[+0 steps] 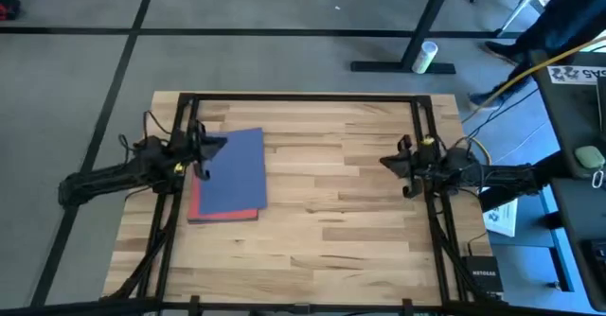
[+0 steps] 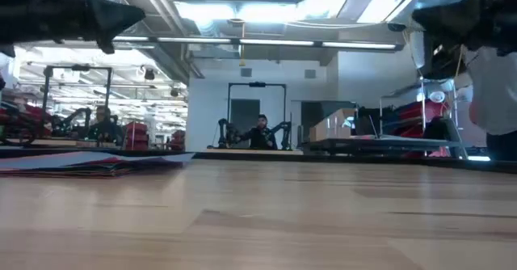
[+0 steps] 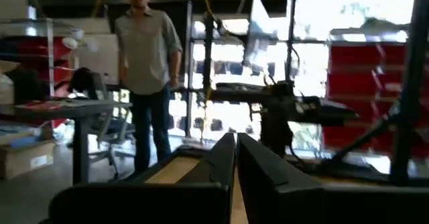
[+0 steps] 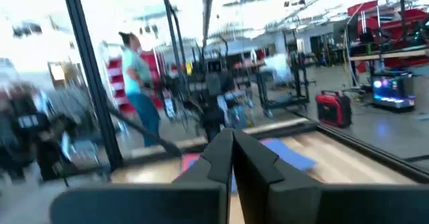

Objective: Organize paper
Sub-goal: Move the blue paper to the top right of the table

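The paper lies in a flat stack at the table's left: a blue sheet [image 1: 233, 170] on top, a red sheet [image 1: 223, 214] showing along the stack's near and left edges. In the low view the stack [image 2: 89, 164] lies flat on the wood, and in the right wrist view it shows as blue and pink [image 4: 285, 153]. My left gripper [image 1: 220, 145] is shut and hovers above the stack's far left corner, touching nothing. My right gripper [image 1: 386, 161] is shut, raised over the table's right side with nothing in it.
A black frame [image 1: 303, 97] runs along the table's far edge and down both sides. The wooden table's middle [image 1: 331, 202] is bare. A person [image 3: 144, 56] stands beyond the table in the left wrist view; another [image 4: 137, 83] shows in the right wrist view.
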Robot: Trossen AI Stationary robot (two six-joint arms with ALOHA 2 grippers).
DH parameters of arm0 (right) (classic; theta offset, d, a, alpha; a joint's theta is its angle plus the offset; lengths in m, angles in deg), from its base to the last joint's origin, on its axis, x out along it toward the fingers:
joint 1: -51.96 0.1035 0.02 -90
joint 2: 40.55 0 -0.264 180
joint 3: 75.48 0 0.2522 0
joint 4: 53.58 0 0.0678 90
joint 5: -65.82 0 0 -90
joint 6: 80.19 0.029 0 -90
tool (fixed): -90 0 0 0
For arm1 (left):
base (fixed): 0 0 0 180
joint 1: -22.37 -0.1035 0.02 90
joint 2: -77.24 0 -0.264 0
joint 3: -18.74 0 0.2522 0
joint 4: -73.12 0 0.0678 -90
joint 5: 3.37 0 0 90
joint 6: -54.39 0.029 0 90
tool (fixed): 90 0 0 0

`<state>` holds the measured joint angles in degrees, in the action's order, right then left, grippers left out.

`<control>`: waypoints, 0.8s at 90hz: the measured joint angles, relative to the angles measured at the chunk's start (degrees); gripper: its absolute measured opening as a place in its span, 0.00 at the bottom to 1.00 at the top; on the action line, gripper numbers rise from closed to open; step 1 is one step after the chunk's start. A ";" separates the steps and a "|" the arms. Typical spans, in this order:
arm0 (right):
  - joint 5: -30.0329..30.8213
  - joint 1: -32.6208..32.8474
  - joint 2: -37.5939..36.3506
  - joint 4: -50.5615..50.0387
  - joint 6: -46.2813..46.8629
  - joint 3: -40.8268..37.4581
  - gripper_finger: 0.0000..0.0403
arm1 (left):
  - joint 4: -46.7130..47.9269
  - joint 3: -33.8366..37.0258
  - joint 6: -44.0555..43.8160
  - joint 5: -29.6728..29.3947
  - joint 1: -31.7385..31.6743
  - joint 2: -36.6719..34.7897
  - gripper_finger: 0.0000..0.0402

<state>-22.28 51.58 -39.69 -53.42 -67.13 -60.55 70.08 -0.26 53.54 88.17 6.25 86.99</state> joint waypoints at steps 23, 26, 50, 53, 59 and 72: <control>1.99 0.00 0.57 -1.99 -2.18 0.00 0.00 | 11.93 -13.24 11.30 -2.10 3.88 18.45 0.00; 2.48 0.00 0.85 -2.04 -3.07 0.00 0.00 | 13.59 -15.35 12.75 -3.43 4.30 21.40 0.00; 10.85 0.00 4.14 -4.36 -3.47 0.00 0.00 | 29.24 -28.10 20.88 -7.50 3.32 42.29 0.00; 11.35 0.00 4.55 -4.95 -2.97 0.00 0.00 | 30.19 -29.45 20.72 -7.46 2.74 44.44 0.00; 12.05 0.00 5.57 -5.23 -2.91 0.00 0.01 | 32.44 -31.88 19.34 -6.57 1.43 48.30 0.00; 12.08 0.00 8.17 -5.11 -2.90 0.00 0.08 | 33.30 -36.25 17.58 -4.47 -1.72 54.40 0.00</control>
<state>-10.20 51.58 -31.52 -58.54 -70.03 -60.55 103.39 -36.51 71.12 83.71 4.53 141.39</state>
